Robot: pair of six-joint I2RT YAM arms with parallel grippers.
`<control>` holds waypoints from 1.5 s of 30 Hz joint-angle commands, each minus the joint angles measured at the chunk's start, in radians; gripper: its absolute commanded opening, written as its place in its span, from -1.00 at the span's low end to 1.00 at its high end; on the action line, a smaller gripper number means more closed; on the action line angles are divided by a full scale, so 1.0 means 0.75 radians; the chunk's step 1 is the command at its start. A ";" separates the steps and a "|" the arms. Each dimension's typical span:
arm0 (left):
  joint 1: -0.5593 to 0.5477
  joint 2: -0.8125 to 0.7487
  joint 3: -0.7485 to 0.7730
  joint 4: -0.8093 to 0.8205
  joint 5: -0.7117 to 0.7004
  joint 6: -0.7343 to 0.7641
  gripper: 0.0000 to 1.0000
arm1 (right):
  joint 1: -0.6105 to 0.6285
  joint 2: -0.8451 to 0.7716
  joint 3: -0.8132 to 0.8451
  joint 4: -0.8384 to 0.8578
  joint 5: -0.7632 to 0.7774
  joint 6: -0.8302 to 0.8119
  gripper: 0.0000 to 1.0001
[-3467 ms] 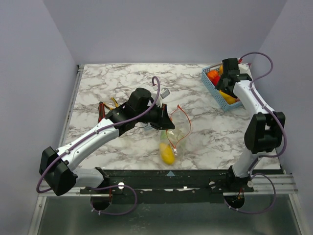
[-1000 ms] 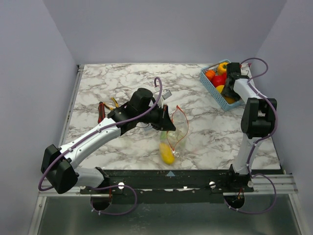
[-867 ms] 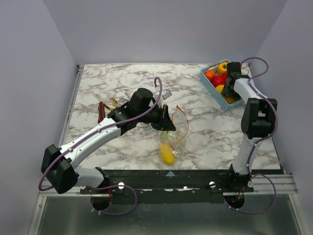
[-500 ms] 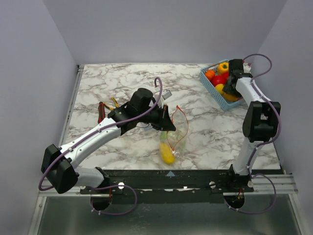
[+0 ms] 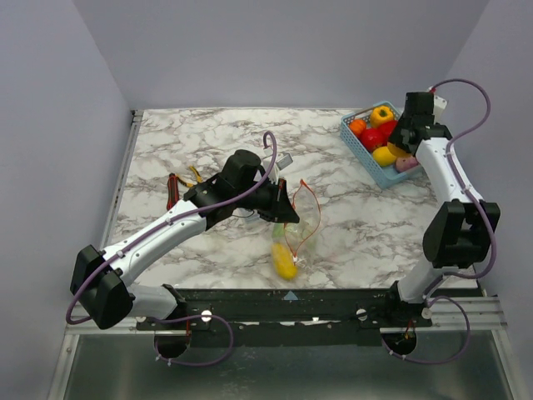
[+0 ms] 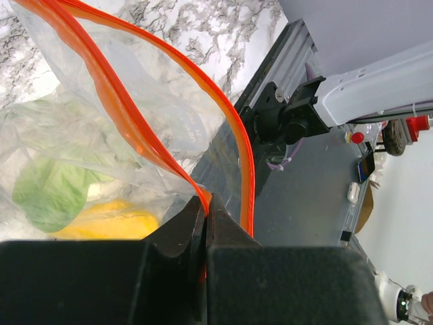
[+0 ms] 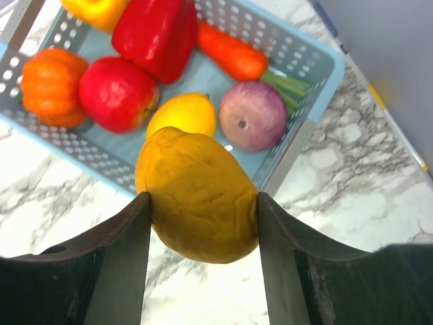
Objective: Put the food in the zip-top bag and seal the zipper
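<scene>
My left gripper [image 5: 287, 210] is shut on the red-orange zipper [image 6: 135, 128] of the clear zip-top bag [image 5: 301, 218]. It holds one lip of the mouth up, so the mouth gapes. Inside the bag lie a yellow food [image 6: 108, 220] and a white-green one [image 6: 47, 196]; the yellow one also shows in the top view [image 5: 285, 262]. My right gripper [image 7: 201, 203] is shut on a yellow-orange rounded food [image 7: 199, 193], held above the near edge of the blue mesh basket [image 7: 298, 142]. In the top view the right gripper [image 5: 408, 133] is over the basket [image 5: 360, 150].
The basket holds a red pepper [image 7: 155, 30], red apple [image 7: 118, 91], orange pumpkin [image 7: 51, 84], lemon [image 7: 183, 114], carrot [image 7: 233, 57], purple onion [image 7: 254, 116] and yellow pepper [image 7: 95, 8]. Red and yellow tools [image 5: 175, 188] lie at the left.
My right gripper has risen out of the basket with the yellow-orange food in it, and the arm has swung up and back. The left arm and the bag have not moved.
</scene>
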 commanded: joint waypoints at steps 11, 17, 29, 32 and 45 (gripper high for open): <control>0.001 0.025 -0.002 0.020 0.054 -0.008 -1.00 | 0.074 -0.663 -0.466 0.026 -0.778 0.099 -0.99; 0.001 0.027 0.000 0.017 0.052 -0.004 -1.00 | 0.339 -0.821 -0.509 0.010 -0.873 0.212 -0.99; 0.004 -0.013 0.011 -0.028 -0.054 0.035 -1.00 | 1.036 -0.867 -0.352 -0.251 -0.338 0.373 -0.99; 0.005 -0.009 0.015 -0.031 -0.053 0.037 -1.00 | 1.095 -0.849 -0.328 -0.346 -0.277 0.409 -0.99; 0.005 0.017 0.017 -0.024 -0.026 0.033 -1.00 | 1.143 -0.837 -0.336 -0.502 -0.243 0.441 -0.99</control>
